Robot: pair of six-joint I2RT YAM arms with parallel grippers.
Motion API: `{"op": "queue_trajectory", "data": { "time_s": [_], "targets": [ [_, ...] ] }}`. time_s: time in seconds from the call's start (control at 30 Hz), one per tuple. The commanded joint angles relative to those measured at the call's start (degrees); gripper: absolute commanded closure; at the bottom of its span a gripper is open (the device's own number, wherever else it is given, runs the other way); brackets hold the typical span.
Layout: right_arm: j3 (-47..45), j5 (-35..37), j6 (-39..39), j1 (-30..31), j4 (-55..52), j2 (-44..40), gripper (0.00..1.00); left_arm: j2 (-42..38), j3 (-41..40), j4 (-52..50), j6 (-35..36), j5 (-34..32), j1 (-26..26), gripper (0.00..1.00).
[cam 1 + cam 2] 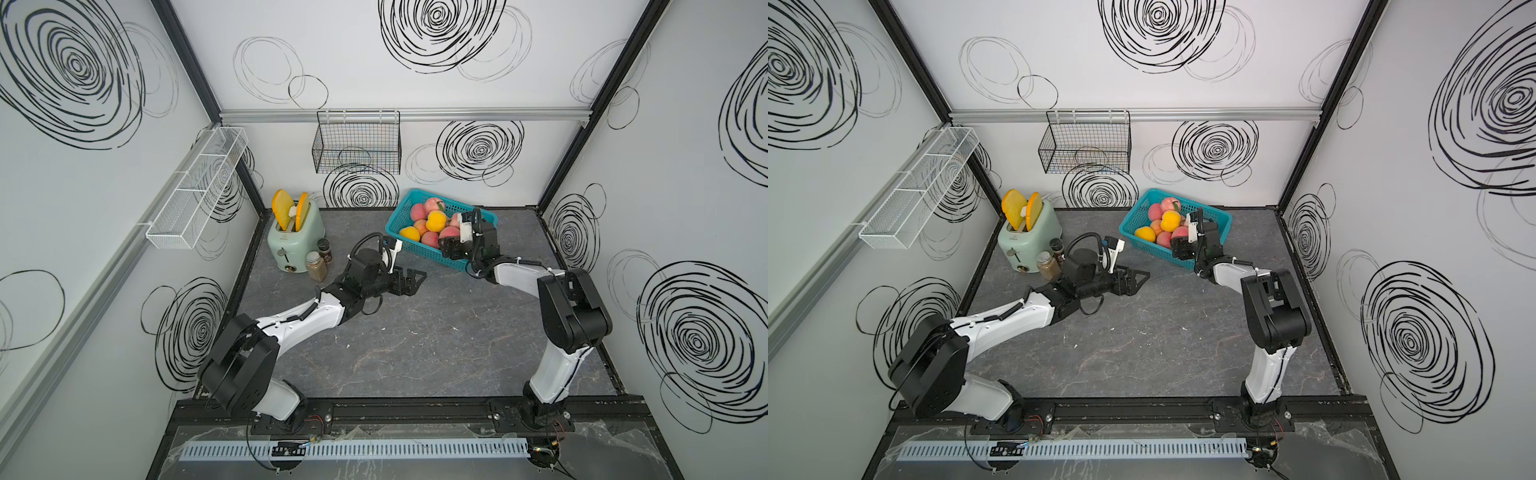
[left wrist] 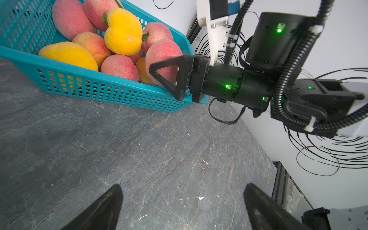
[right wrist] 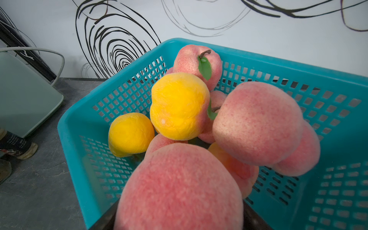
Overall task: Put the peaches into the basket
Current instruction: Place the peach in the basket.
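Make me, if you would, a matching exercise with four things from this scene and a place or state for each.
Things:
1. turquoise basket
2. black wire basket
3. toaster
4. left end effector

Places or states:
A. hangs from the rail
B. has orange-yellow slices standing in its slots
C. open, over the tabletop
D. holds the peaches

Pairs: 1-D, 2-A, 3-B, 4-C

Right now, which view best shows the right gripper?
Left wrist view: the right gripper appears side-on at the basket, against a pink peach. Both top views show it small; the right wrist view, only finger edges.
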Motion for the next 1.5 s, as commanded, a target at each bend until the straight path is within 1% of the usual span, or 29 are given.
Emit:
{"op": "queue_trajectory", "data": {
  "time_s": [0.0, 0.37, 0.67, 0.87, 0.97, 1.03, 1.1, 1.2, 1.27, 1.37, 1.47],
  "targets": [
    [0.8, -0.5, -0.4, 0.3, -0.3, -1.0, 0.18, -0.9, 0.6, 2.2, -0.5, -0.2, 0.5, 0.02],
    [-0.2, -0.9, -0.1, 0.3, 0.2, -2.2, 0.11, -0.4, 0.0, 3.2, -0.6, -0.5, 0.7, 0.02],
    [-1.2, -0.9, 0.0, 0.4, 0.2, -3.9, 0.11, -0.8, -0.4, 3.2, -0.6, -0.9, 0.9, 0.02],
    [-3.1, -0.8, 0.2, 0.6, -0.3, -7.3, 0.09, -1.7, -0.7, 2.0, -0.1, -1.3, 0.9, 0.02],
    [-4.7, -0.6, 0.3, 0.8, -0.7, -9.7, 0.06, -3.1, -1.3, 0.7, 0.4, -1.8, 1.0, 0.02],
    [-6.2, 0.0, 0.0, 0.8, -1.2, -11.3, 0.01, -4.3, -1.9, -0.3, 0.9, -2.3, 1.3, 0.02],
    [-7.9, 1.3, -0.6, 0.8, -1.5, -13.3, 0.01, -6.1, -3.1, -1.2, 1.0, -2.9, 1.6, 0.02],
    [-10.8, 2.9, -1.2, 0.5, -1.9, -16.4, 0.01, -9.4, -4.5, -4.1, 0.9, -5.4, 2.9, 0.02],
    [-13.0, 4.9, -1.3, 0.5, -2.1, -18.8, 0.01, -11.7, -5.2, -7.5, 0.2, -7.0, 4.6, 0.02],
    [-17.4, 7.6, -2.8, 0.4, -1.2, -24.2, 0.01, -16.2, -7.0, -13.6, -1.3, -7.7, 9.5, 0.02],
    [-23.5, 10.8, -2.6, 0.1, 1.9, -30.3, 0.01, -23.4, -11.9, -15.1, -1.9, -7.3, 14.8, 0.02]
  ]
}}
